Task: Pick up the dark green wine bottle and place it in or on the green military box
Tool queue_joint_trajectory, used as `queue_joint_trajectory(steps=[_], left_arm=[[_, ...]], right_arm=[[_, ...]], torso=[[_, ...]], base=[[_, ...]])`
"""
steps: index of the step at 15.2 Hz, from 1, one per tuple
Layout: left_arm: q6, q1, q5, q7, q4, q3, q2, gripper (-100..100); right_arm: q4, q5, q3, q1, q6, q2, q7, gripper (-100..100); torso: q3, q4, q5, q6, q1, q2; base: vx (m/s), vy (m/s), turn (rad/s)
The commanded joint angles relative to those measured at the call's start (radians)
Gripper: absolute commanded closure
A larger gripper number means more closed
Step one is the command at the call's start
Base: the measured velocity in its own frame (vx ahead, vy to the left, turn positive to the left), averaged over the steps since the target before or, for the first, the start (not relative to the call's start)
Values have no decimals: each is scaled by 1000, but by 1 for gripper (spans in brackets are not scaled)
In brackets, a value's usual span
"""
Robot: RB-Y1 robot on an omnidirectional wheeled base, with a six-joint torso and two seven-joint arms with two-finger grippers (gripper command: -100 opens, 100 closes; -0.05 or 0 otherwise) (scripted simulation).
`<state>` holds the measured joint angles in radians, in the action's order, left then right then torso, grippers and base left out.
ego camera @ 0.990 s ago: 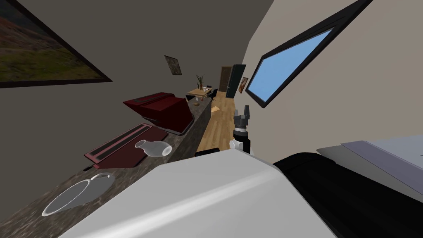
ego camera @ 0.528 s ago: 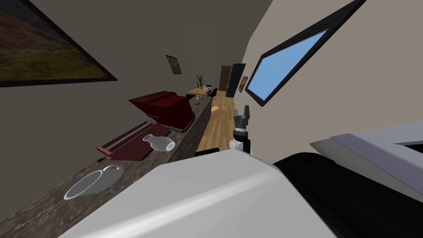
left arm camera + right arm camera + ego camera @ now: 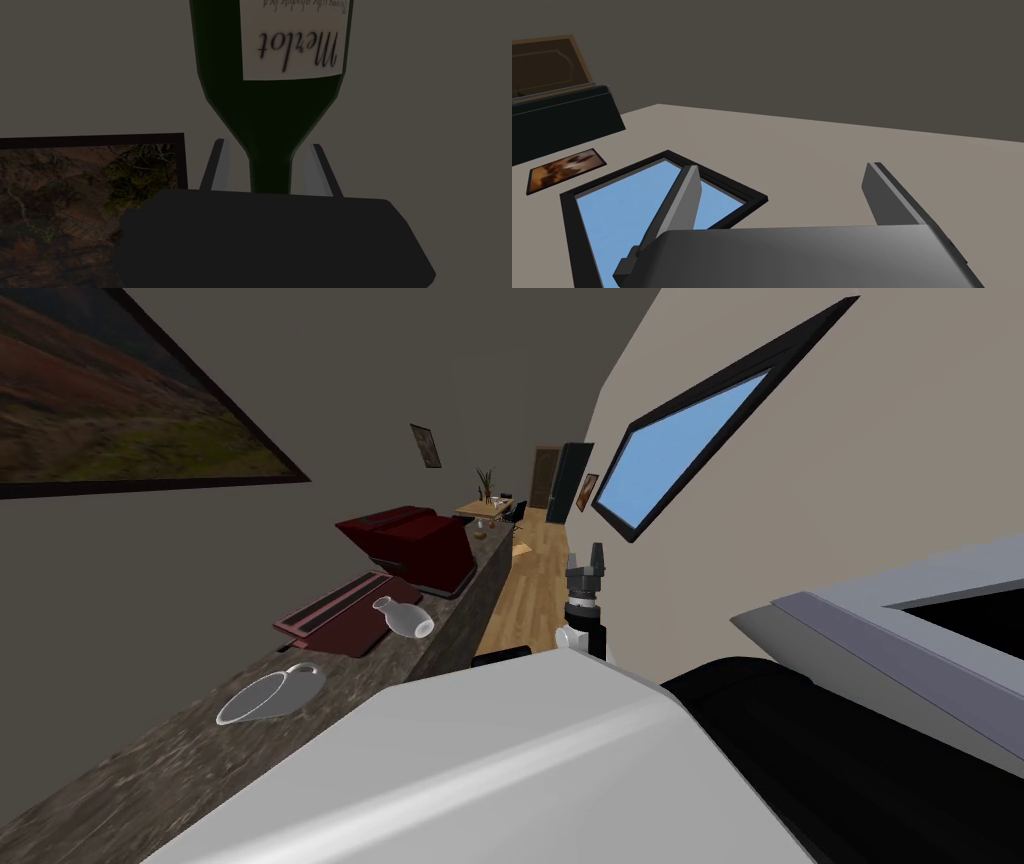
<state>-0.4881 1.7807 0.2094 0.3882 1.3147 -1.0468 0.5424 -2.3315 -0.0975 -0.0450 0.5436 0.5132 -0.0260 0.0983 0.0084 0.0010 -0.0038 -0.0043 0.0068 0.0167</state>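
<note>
Starting on the dark stone counter (image 3: 150, 768), a pale cup (image 3: 268, 695) is seen with nothing visible inside. Farther along the counter, a small vase (image 3: 403, 617) lies on its side at the edge of a dark red mat (image 3: 330, 616). The left gripper (image 3: 267, 145) is narrowed around the neck of the dark green wine bottle (image 3: 270, 110). The bottle's long axis runs straight out from the gripper, base away. Its place relative to the counter cannot be told. Off the counter's edge, the right gripper (image 3: 586, 552) is held wide, with nothing in it.
</note>
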Motion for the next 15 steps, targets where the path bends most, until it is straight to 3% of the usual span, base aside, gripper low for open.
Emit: queue_joint_trajectory(steps=[1, 8, 9, 10, 14, 15], left_arm=[[1, 30, -7, 28, 5, -7, 12, 100], [-2, 122, -26, 105, 26, -29, 45, 100], [-1, 106, -23, 90, 21, -25, 40, 100], [-2, 110, -24, 95, 22, -26, 41, -100], [-2, 110, -24, 95, 22, -26, 41, -100], [-5, 141, -31, 116, 32, -40, 46, -100]], right_arm=[[0, 0, 0, 0, 0, 0, 0, 0], [0, 0, 0, 0, 0, 0, 0, 0], [0, 0, 0, 0, 0, 0, 0, 0], [0, 0, 0, 0, 0, 0, 0, 0], [0, 0, 0, 0, 0, 0, 0, 0], [0, 0, 0, 0, 0, 0, 0, 0]], torso=[[0, 0, 0, 0, 0, 0], [-3, -2, -1, 0, -2, -4], [-3, -2, -2, 1, -2, -4], [-3, -1, -1, 0, -3, -5], [-5, -2, -2, 0, -5, -9], [-6, -3, -2, 0, -6, -9]], base=[[-100, 47, -3], [-77, 49, -2], [-50, 23, -9], [-18, 10, -4], [-2, 1, 0], [-5, 7, 21]])
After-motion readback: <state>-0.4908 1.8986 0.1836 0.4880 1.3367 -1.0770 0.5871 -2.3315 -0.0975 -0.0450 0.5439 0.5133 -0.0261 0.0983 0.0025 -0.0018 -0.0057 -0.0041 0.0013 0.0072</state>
